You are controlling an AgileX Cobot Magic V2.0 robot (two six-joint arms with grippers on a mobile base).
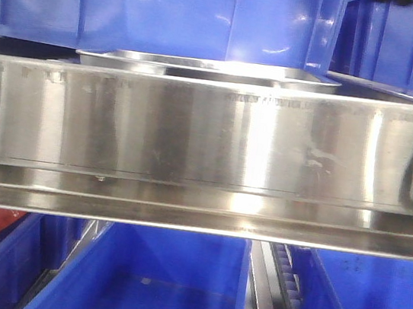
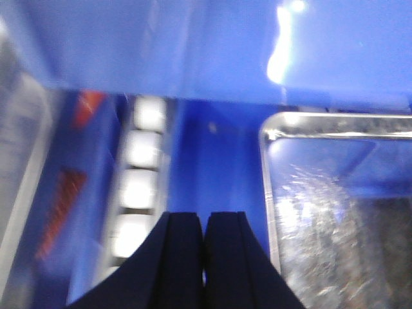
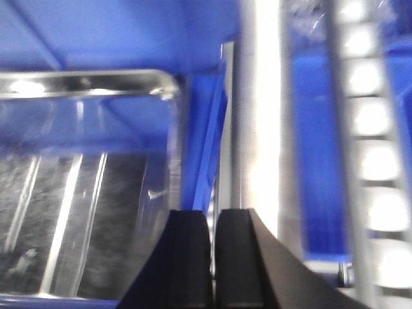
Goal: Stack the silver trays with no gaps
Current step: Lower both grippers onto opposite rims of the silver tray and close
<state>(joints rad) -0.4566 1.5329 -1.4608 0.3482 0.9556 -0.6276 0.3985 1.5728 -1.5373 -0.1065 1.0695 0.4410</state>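
— At the wrists, left fingers (image 2: 183,257) and right fingers (image 3: 190,257) are held shut, nothing gripped; the silver tray (image 2: 322,212) lies between them, behind the shelf rail (image 1: 193,137).
— Which step?
— Approach, it is judged; fingers must be opened and opposite rims taken.

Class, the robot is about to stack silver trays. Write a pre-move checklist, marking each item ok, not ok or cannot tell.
1. Left gripper open for grasping: not ok, shut and empty.
2. Right gripper open: not ok, shut and empty.
3. Silver tray between the two grippers: ok.
4. Tray bare inside: ok.
5. Stack without gaps: cannot tell, shelf rail hides everything below the rim.
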